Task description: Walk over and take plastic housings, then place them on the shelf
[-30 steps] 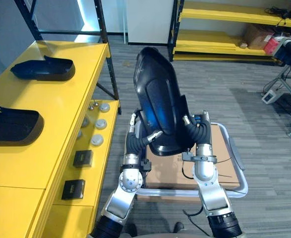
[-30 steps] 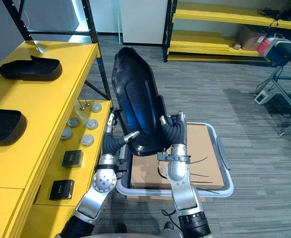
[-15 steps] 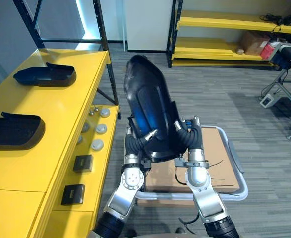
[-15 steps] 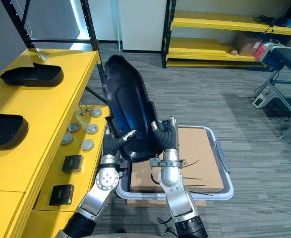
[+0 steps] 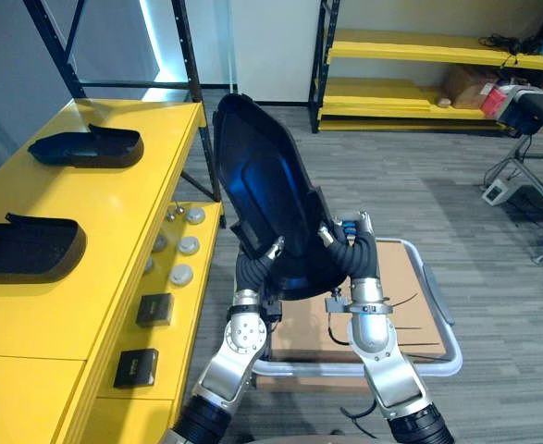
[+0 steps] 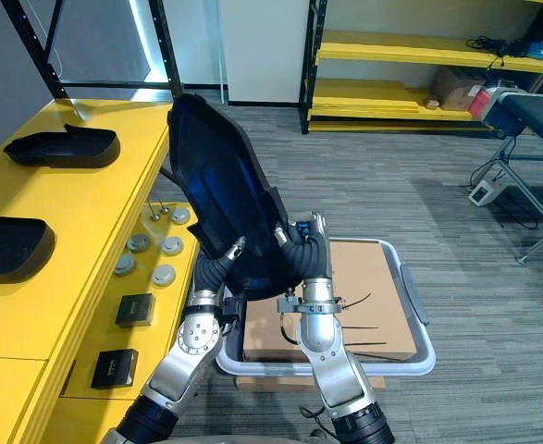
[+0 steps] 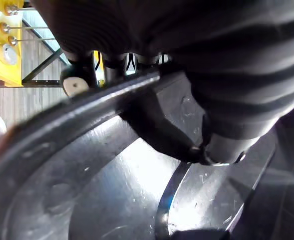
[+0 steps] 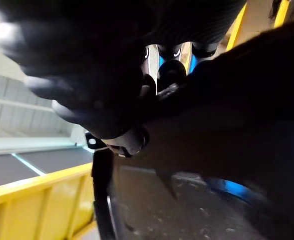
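Beside yellow shelf (image 5: 95, 231), left hand (image 5: 255, 266) and right hand (image 5: 352, 255) pinch tilted housing (image 5: 262, 185) between them.

The yellow shelf (image 5: 114, 217) bears a housing (image 5: 86, 148) towards its far edge and a second housing (image 5: 28, 250) midway along. Its lower ledge (image 5: 165, 347) holds discs (image 5: 180, 274) and boxes (image 5: 154, 309).

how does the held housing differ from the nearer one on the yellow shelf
The held housing stands nearly upright, gripped low by the left robot hand and right robot hand; the shelf housing lies flat on the yellow shelf, untouched. The held housing shows glossy blue glints; the shelf housing looks matt. Both are dark shells.
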